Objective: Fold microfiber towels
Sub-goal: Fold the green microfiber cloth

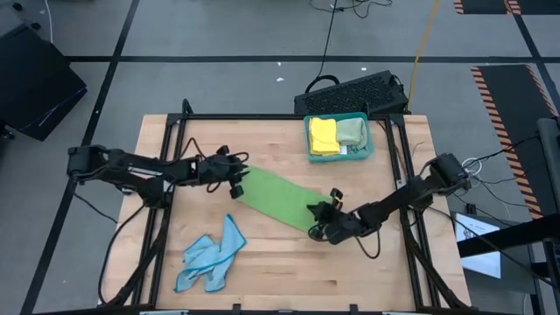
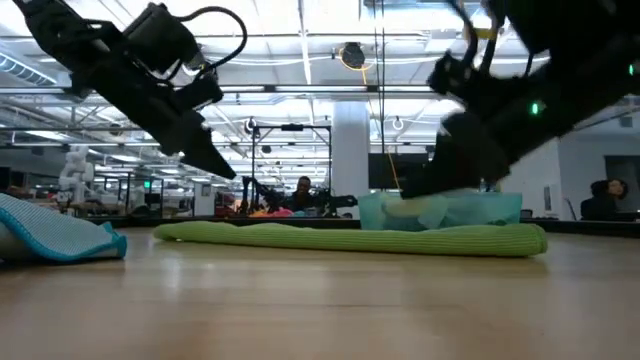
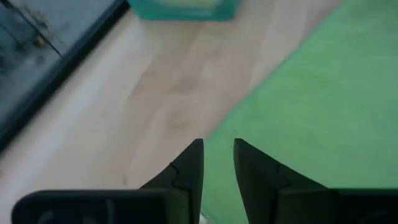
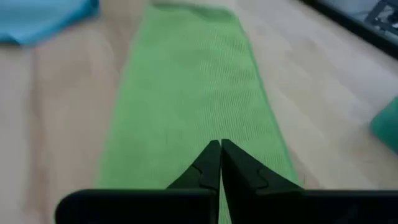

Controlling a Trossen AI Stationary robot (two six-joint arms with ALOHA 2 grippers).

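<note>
A bright green microfiber towel, folded into a long strip, lies slantwise across the middle of the wooden table. From above, the left gripper sits at the strip's end nearer the table's left edge and the right gripper at its opposite end. The low view alone shows the left gripper raised clear above the towel. The left wrist view shows its 2 fingers slightly parted, holding nothing, over the towel's edge. The right wrist view shows its 2 fingers pressed together over the green cloth; a pinch cannot be told. A crumpled light blue towel lies near the front left corner, and a teal plastic tray with yellow and pale green folded towels sits at the back edge.
</note>
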